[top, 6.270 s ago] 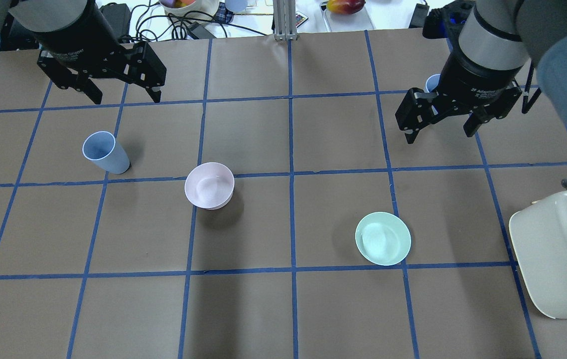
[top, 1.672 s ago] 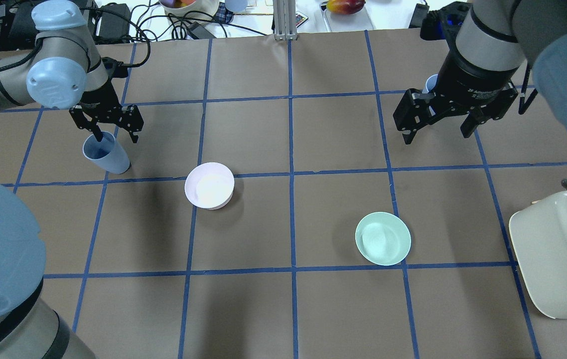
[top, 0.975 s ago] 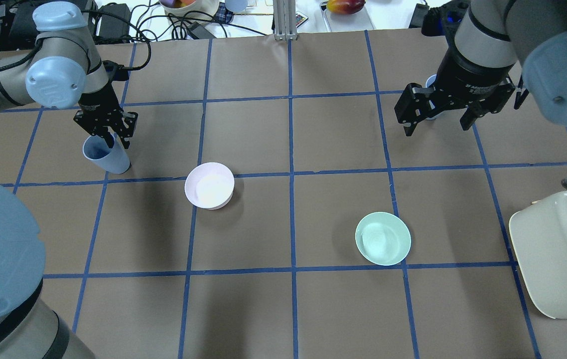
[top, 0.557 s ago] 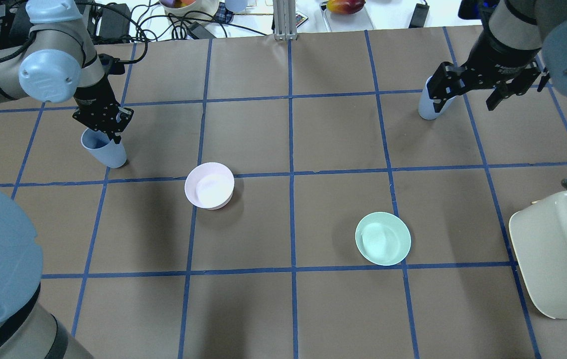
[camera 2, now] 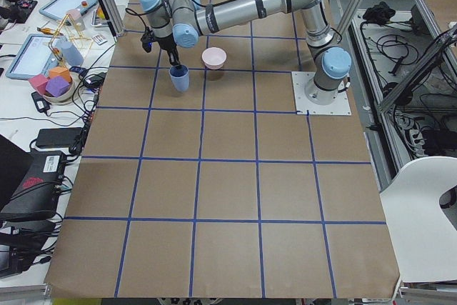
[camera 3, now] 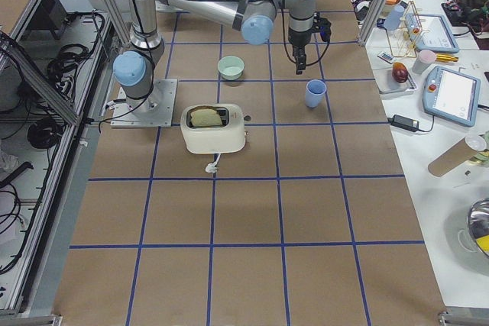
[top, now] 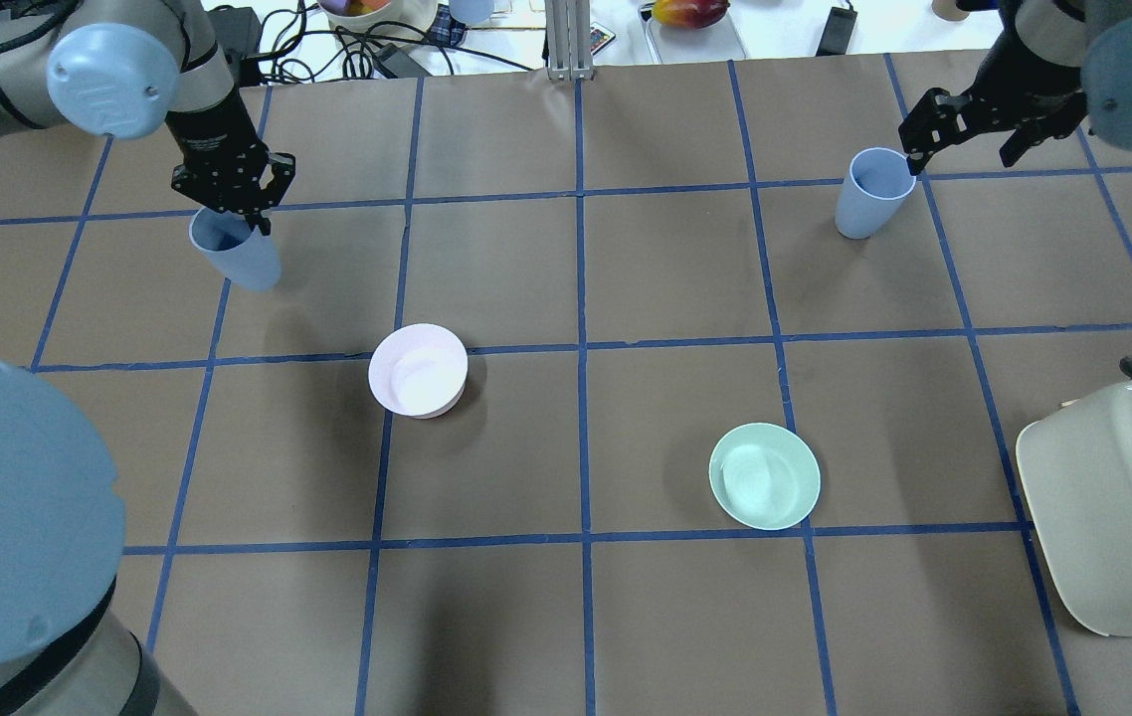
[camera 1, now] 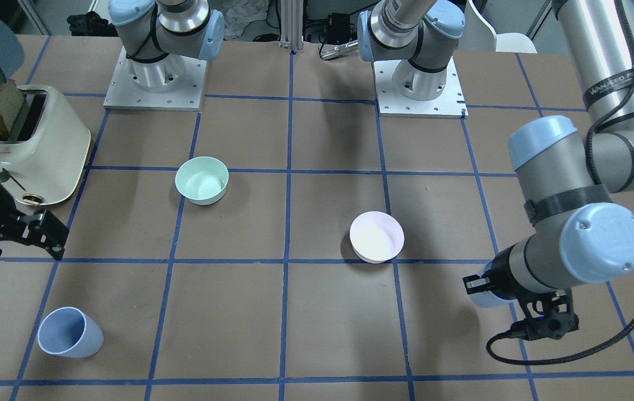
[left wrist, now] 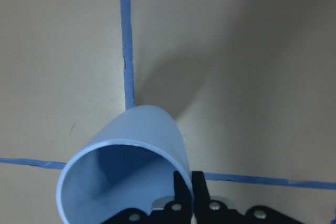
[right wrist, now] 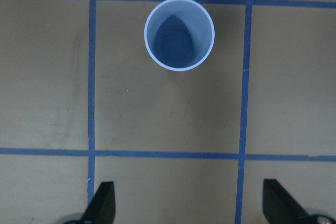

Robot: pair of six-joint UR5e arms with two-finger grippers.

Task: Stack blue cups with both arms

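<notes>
Entry 1, held blue cup (top: 240, 261): far-left grid square, wall pinched at the rim by the left gripper (left wrist: 184, 184), fingers narrowed to the wall's thickness, one inside and one outside. Tilted, apparently clear of the table (top: 626, 617). Rim grip probably chosen to leave the tapered base free for nesting.

Entry 2, standing blue cup (right wrist: 179, 35): upright, mouth up, far-right square, beside a tape line; suited as receiver.

Right gripper (top: 962, 157): spread wide, empty, hovering near that cup, not touching.

Finish, both cups: pale periwinkle plastic, thin lighter rim, tapered, handleless, empty.
</notes>
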